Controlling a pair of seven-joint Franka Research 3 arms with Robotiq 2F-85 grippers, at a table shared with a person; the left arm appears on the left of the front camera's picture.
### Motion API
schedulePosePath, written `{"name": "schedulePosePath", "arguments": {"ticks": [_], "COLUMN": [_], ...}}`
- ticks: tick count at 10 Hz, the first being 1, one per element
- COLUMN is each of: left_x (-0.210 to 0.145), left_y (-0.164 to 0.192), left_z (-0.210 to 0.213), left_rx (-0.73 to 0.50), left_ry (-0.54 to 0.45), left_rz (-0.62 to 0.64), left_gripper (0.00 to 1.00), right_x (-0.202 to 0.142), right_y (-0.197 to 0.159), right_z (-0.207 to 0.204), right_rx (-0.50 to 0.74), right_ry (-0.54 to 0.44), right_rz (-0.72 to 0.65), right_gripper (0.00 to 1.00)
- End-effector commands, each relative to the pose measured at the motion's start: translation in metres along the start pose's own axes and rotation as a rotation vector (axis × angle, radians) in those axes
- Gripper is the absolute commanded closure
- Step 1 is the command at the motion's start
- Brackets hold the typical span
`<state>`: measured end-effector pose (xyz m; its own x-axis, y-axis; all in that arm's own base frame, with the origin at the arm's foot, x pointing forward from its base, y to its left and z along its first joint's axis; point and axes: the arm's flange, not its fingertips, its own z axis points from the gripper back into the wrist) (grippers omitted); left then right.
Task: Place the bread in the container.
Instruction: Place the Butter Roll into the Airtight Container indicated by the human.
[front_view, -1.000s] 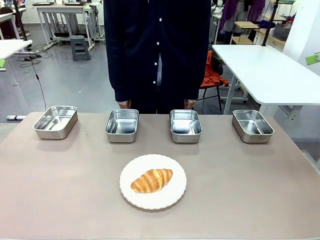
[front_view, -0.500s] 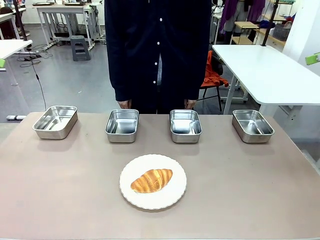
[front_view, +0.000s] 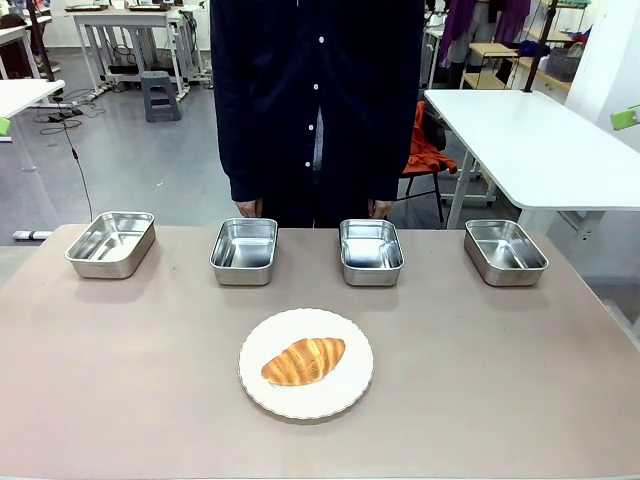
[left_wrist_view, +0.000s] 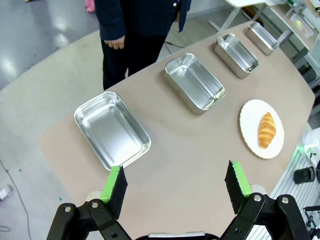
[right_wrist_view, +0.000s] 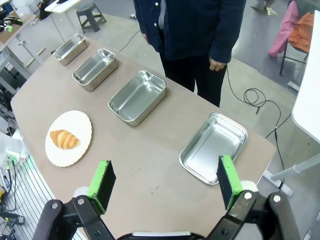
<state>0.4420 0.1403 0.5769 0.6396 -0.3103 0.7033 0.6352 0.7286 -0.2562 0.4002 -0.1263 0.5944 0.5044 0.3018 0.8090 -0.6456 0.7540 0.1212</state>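
The bread (front_view: 303, 360), a golden-brown croissant, lies on a round white plate (front_view: 352, 392) at the table's near middle; it also shows as the bread (left_wrist_view: 266, 129) and the bread (right_wrist_view: 64, 138) in the wrist views. Several steel containers stand in a row at the far side, among them one container (front_view: 244, 250) and another container (front_view: 370, 250). High above the table's left end, my left gripper (left_wrist_view: 175, 187) is open and holds nothing. My right gripper (right_wrist_view: 165, 182) is open too, high above the right end, nothing between its fingers.
A person in a dark buttoned top (front_view: 316, 100) stands at the far edge with hands (front_view: 247, 208) hanging just behind the middle containers. The outer containers sit at far left (front_view: 111, 242) and far right (front_view: 505, 251). A white table (front_view: 540, 140) stands beyond.
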Motion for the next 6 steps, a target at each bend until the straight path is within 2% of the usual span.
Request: {"name": "schedulePosePath", "arguments": {"ticks": [1,6], "left_x": [-0.0015,-0.0015], "left_y": [0.0010,0.0010], "left_z": [0.0018,0.0018], "left_rx": [-0.007,-0.007], "left_ry": [-0.011,-0.011], "left_rz": [-0.005,-0.005], "left_gripper": [0.00,0.00], "right_x": [0.0004,0.0004], "right_y": [-0.0023,-0.0023], "right_z": [-0.0008,-0.0008], "right_rx": [0.009,0.009], "right_ry": [-0.021,-0.021], "right_rz": [0.016,0.016], "right_gripper": [0.00,0.00]}}
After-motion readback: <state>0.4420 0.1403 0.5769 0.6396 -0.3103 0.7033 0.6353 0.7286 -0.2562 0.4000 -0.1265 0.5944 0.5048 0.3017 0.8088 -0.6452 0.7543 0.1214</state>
